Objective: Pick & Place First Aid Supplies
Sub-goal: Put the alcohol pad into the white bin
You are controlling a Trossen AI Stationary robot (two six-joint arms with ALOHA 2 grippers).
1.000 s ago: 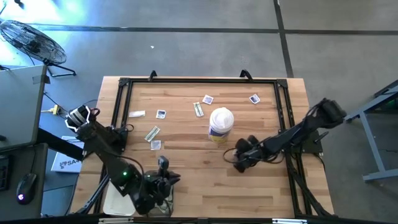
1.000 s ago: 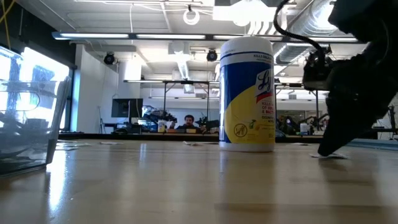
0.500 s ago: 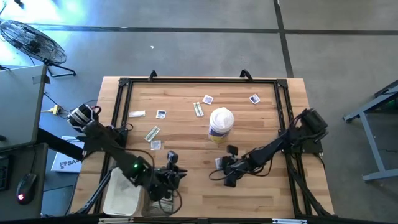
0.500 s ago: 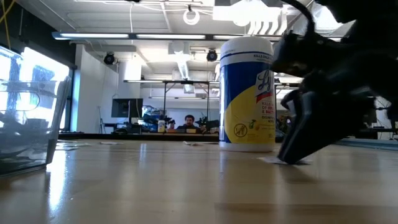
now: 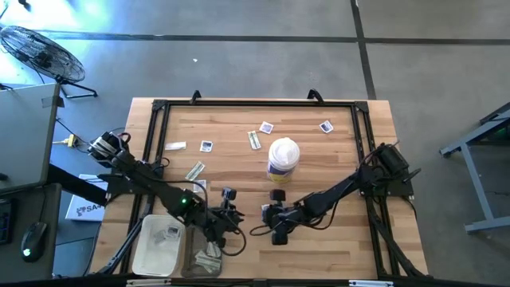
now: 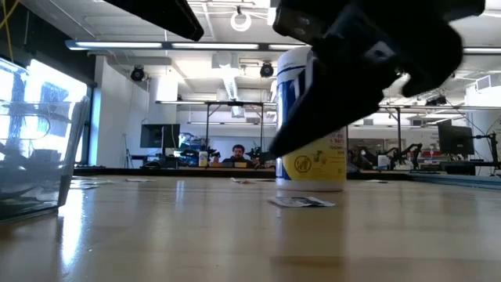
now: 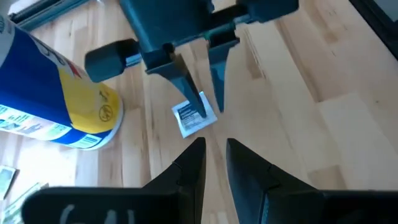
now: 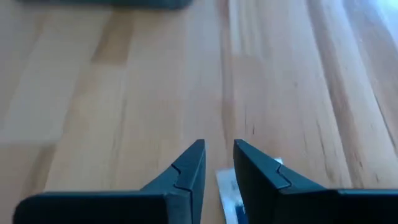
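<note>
— While both arms lean in over the middle of the surface [image 5: 335, 239], which one has the job?

— I'd say the right. The right hand [image 5: 273, 226] is low over one square packet [image 7: 194, 117] that lies flat on the wood, near the canister [image 5: 283, 159] on its front side. From the left wrist its fingers [image 7: 216, 87] come down beside the packet's far edge, both of them still in the air above it, and they are only narrowly parted. It has hold of nothing.

— And the left?

— The left hand [image 5: 229, 206] points at the same packet from the other side, fingers a narrow gap apart, also empty. It should wait there, well out of the right's path.

— So how to do the pick well?

— A flat packet gives little to pinch. My judgement: spread the fingers a bit, bring one tip down on each side of an edge, press lightly to the wood, then close so the edge lifts into the grip. Coming down on top would only slide it.

— Where does it go afterwards?

— Probably the white tray [image 5: 147, 249] at the left front corner, which already holds a packet. Other packets [image 5: 206, 147] lie scattered behind and left of the canister, among them a pale strip [image 5: 194, 171].

— Any risk?

— Knocking the canister, or the two arms clashing, since they sit close together.
</note>
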